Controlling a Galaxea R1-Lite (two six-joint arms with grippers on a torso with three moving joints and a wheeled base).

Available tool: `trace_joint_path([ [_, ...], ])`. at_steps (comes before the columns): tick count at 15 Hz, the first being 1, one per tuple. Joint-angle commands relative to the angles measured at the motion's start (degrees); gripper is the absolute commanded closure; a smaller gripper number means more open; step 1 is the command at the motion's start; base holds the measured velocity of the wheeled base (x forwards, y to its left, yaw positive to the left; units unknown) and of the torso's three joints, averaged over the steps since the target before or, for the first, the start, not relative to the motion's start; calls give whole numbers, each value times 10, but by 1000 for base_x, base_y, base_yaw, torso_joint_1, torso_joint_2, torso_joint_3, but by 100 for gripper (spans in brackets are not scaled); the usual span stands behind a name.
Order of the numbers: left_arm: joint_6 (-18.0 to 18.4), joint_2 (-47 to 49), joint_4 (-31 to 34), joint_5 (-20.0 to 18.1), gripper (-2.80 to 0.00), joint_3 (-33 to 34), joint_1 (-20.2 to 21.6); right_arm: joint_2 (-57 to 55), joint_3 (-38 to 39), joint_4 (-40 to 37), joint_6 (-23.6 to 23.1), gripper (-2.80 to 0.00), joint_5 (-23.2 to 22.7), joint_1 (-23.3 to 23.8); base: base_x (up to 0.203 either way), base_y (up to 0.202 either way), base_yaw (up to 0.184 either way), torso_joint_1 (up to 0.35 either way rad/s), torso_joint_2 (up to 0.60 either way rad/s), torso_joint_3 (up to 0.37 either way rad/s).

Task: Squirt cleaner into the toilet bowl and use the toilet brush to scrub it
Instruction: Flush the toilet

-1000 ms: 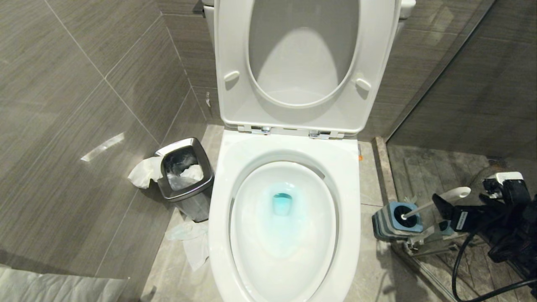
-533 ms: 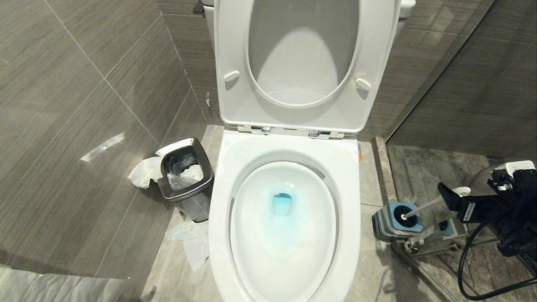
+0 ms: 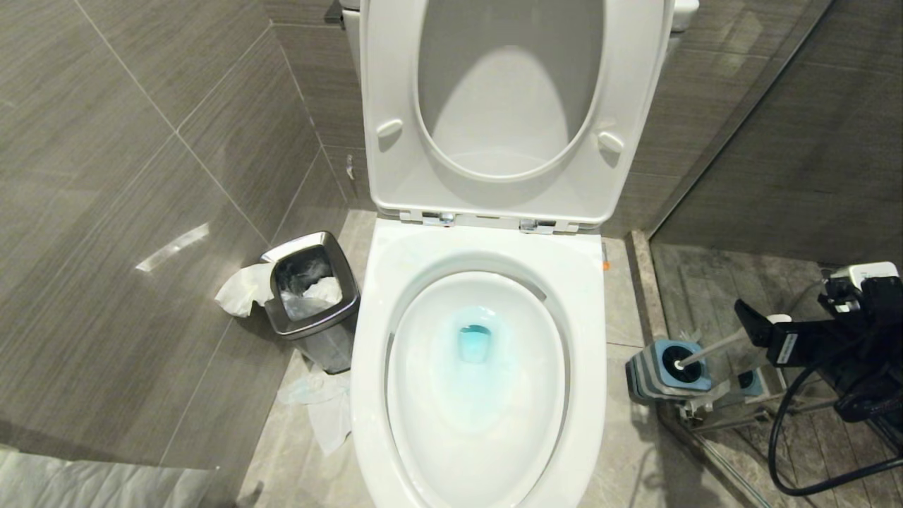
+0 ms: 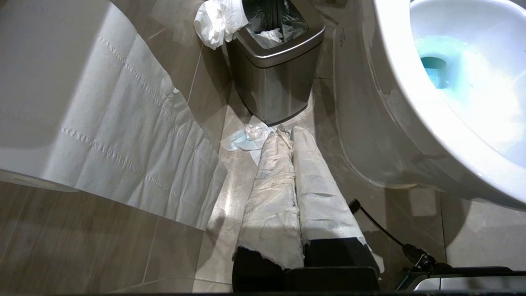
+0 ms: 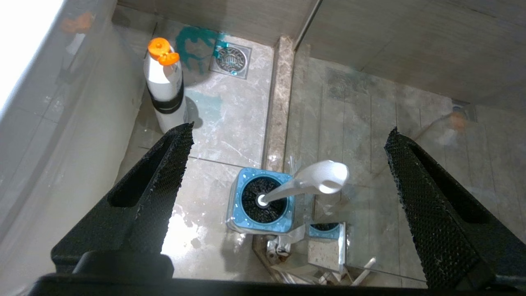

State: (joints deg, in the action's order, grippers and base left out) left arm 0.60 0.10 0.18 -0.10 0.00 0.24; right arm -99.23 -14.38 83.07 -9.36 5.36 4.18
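Since a second ago, the right pincer (image 5: 287,135) has drawn back toward the slim white toilet brush's (image 5: 306,183) handle end, fingers spread wide above it. Its black bristles sit in the blue-topped holder (image 3: 667,367), beside the glossy white toilet bowl (image 3: 585,339). Left pincer (image 4: 287,135) clenched, empty.

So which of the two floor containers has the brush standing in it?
The blue-topped holder right of the toilet bowl; the toilet brush leans out of it, white handle up. The steel bin on the left holds only crumpled tissue.
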Motion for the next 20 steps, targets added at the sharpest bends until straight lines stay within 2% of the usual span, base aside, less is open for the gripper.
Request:
trace_joint_path([
  [1,-2,1,0,0,0,0,0,-5,-4,4,0,-280,0,0,0,0,0,0,0,0],
  [18,-2,1,0,0,0,0,0,-25,-20,6,3,-280,-2,0,0,0,0,0,0,0],
  [19,-2,1,0,0,0,1,0,-25,-20,8,4,-4,-4,0,0,0,0,0,0,0],
  [20,-2,1,0,0,0,0,0,-26,-24,8,4,0,-4,0,0,0,0,0,0,0],
])
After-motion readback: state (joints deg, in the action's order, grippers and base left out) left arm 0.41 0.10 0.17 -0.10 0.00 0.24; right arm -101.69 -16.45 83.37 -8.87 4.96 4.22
